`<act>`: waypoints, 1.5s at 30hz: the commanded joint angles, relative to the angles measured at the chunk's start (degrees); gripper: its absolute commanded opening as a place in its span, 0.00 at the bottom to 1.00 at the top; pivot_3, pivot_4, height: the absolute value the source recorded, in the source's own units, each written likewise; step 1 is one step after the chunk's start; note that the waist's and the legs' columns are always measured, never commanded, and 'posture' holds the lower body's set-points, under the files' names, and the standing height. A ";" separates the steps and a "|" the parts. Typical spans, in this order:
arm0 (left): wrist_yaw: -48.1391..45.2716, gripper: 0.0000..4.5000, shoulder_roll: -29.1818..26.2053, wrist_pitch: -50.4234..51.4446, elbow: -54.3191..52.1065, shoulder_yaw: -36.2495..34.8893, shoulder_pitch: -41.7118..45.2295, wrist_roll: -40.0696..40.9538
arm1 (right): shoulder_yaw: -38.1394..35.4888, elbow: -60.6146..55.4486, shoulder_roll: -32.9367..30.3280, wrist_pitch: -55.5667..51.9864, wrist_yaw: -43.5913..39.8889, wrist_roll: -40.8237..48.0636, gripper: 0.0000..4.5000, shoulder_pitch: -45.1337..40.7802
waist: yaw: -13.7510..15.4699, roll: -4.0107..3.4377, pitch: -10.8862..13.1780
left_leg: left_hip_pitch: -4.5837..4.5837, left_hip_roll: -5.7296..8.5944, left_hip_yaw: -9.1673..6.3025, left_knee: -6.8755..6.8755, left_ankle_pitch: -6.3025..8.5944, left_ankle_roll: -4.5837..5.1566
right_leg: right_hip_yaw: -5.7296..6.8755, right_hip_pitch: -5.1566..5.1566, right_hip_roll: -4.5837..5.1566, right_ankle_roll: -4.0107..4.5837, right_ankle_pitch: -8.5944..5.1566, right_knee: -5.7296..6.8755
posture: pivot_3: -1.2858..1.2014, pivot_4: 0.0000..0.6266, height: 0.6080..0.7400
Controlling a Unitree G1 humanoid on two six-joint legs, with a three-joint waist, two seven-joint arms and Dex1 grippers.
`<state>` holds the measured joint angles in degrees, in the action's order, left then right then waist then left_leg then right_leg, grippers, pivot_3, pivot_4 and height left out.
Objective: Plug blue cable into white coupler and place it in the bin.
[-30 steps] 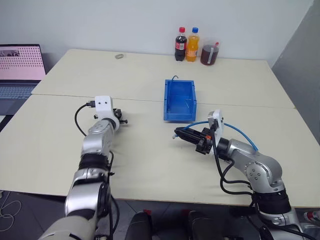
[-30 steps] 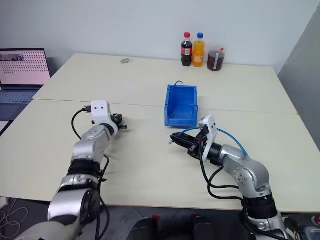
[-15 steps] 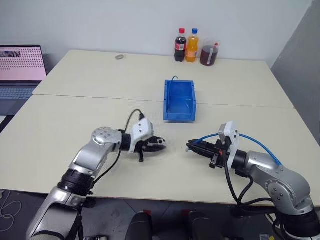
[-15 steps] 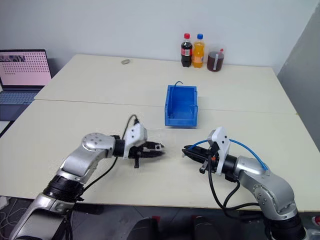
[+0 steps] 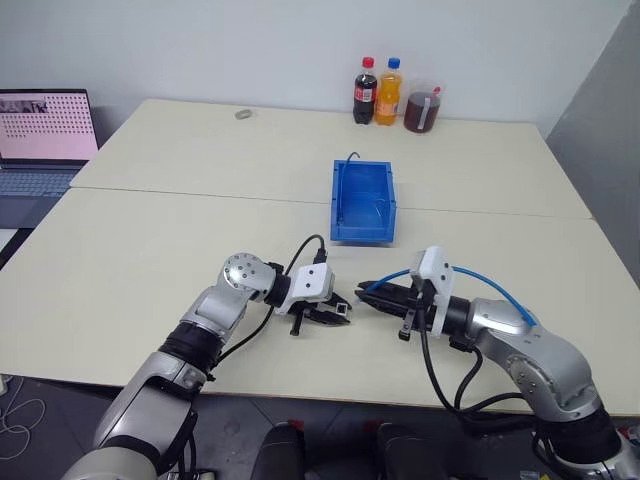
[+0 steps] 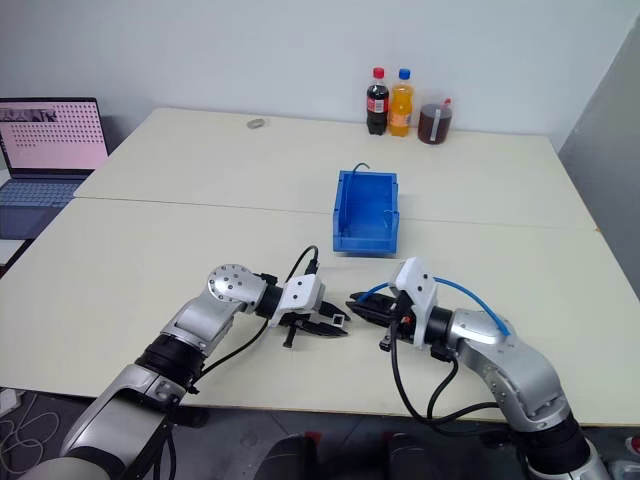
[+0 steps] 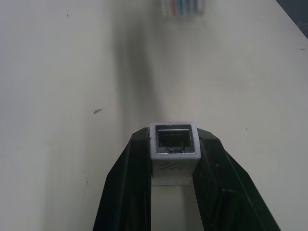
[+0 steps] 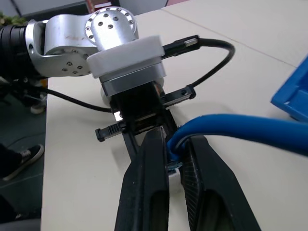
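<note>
Table (image 5: 150,250): left fingers (image 5: 340,312) pinching white coupler (image 7: 173,140) swung in facing right fingers (image 5: 367,297) clamping blue cable (image 5: 490,281).

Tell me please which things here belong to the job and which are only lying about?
Belong to the job: blue cable, white coupler, bin, left gripper, right gripper.
Only lying about: cola bottle, orange bottle, jug, laptop, small thing on the table.

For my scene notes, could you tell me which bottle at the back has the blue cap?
The orange-drink bottle, middle of three; the cola bottle beside it has a red cap.
</note>
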<state>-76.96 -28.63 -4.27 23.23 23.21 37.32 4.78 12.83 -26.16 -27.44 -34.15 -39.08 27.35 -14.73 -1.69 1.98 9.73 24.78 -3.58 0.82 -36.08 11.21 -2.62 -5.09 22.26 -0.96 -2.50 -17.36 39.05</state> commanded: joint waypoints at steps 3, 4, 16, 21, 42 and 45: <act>0.18 0.18 0.75 1.67 1.79 0.35 0.02 -1.86 | 5.32 4.99 2.50 6.15 -1.99 -6.24 0.03 -2.87 | 0.00 -0.02 -0.03 | -0.03 0.00 0.00 -0.01 0.00 0.00 | 0.01 -0.01 -0.01 -0.01 0.00 0.03 | 0.52 0.24 1.00; 0.08 0.18 0.73 2.09 1.74 0.27 0.02 -1.78 | 5.97 5.93 2.93 6.86 -2.08 -7.06 0.03 -3.11 | 0.02 -0.02 -0.03 | -0.03 0.00 0.00 -0.01 -0.01 0.01 | 0.01 0.00 -0.01 -0.01 0.00 0.04 | 0.52 0.24 1.00; -0.33 0.18 0.69 3.12 1.08 0.19 -0.36 -2.39 | 7.52 10.51 4.41 10.00 -2.98 -12.06 0.03 -3.05 | 0.02 -0.03 -0.08 | -0.06 -0.01 -0.04 -0.02 -0.02 0.01 | 0.04 -0.04 -0.02 -0.01 0.02 0.08 | 0.52 0.24 1.00; 0.15 0.18 1.16 2.93 1.49 0.17 -0.36 -2.73 | 7.61 10.88 3.00 8.01 -3.21 -12.95 0.03 -3.27 | 0.02 -0.07 -0.12 | -0.08 -0.01 -0.04 -0.03 -0.02 0.02 | 0.04 -0.06 -0.02 -0.01 0.02 0.09 | 0.52 0.24 1.00; 1.73 0.18 2.70 3.39 1.10 -0.28 -0.96 -3.25 | 11.31 10.89 2.27 2.49 -3.14 -18.16 0.02 -7.13 | 0.11 -0.47 -0.66 | -0.17 0.01 -0.03 -0.05 -0.03 0.04 | 0.02 -0.17 0.00 -0.04 0.02 0.09 | 0.52 0.24 1.00; 1.86 0.18 2.78 3.50 1.01 -0.41 -1.10 -3.26 | 11.58 10.79 1.55 1.94 -3.86 -18.59 0.02 -6.76 | 0.11 -0.53 -0.74 | -0.23 0.02 -0.03 -0.05 -0.04 0.05 | 0.02 -0.21 0.00 -0.05 0.02 0.09 | 0.52 0.24 1.00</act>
<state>-76.14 -26.72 -1.33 24.41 21.71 36.75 3.39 22.75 -16.76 -24.87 -30.51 -42.49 10.23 -22.07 -1.57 1.46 8.99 24.51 -3.57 0.79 -36.13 11.18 -2.57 -5.07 22.02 -0.97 -2.55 -17.34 39.14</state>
